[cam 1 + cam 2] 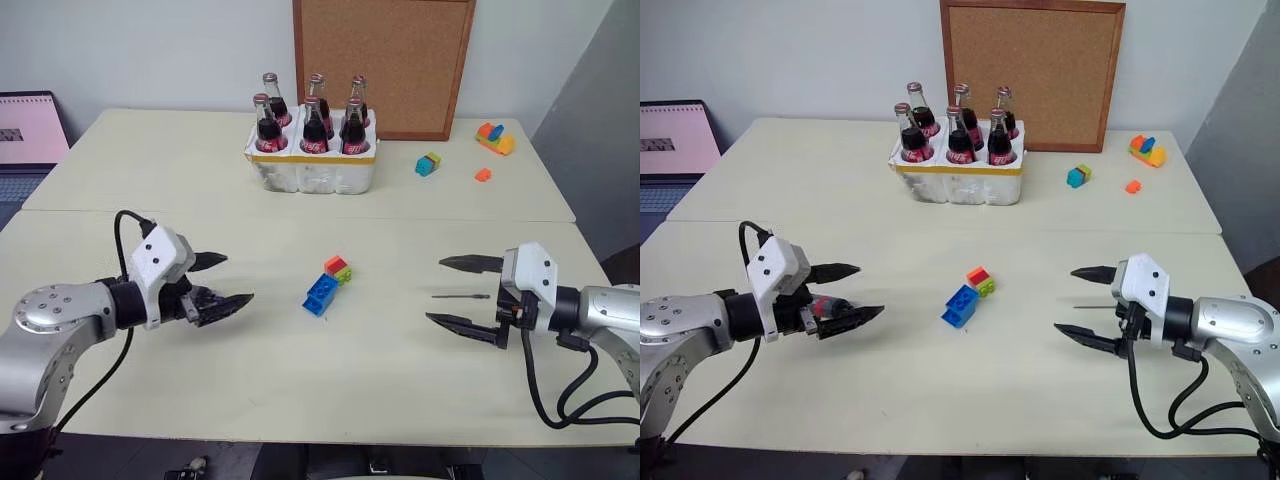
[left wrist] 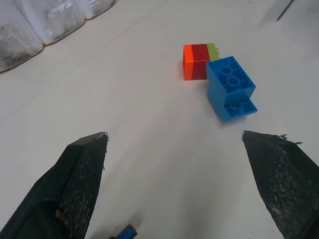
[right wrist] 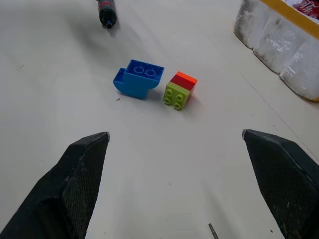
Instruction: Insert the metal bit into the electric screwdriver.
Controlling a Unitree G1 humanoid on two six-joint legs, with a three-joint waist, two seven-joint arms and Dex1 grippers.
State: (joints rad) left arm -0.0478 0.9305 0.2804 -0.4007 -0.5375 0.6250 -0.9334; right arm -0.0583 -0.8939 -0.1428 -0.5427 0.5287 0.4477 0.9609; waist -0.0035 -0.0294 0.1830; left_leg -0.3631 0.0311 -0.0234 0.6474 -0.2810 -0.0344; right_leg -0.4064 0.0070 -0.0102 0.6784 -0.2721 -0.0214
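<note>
On tabletop: metal bit [image 1: 461, 296] between wide-spread fingers of right hand [image 1: 468, 293]; electric screwdriver [image 1: 824, 305] under left hand [image 1: 845, 291], equally wide. Step: pre-grasp; next, close on each

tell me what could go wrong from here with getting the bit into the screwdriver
1. The metal bit lies flat on the table between the open right gripper fingers; being so thin, it may slip out of a pinch.
2. The electric screwdriver lies under the open left gripper, partly hidden, so a grasp may miss.
</note>
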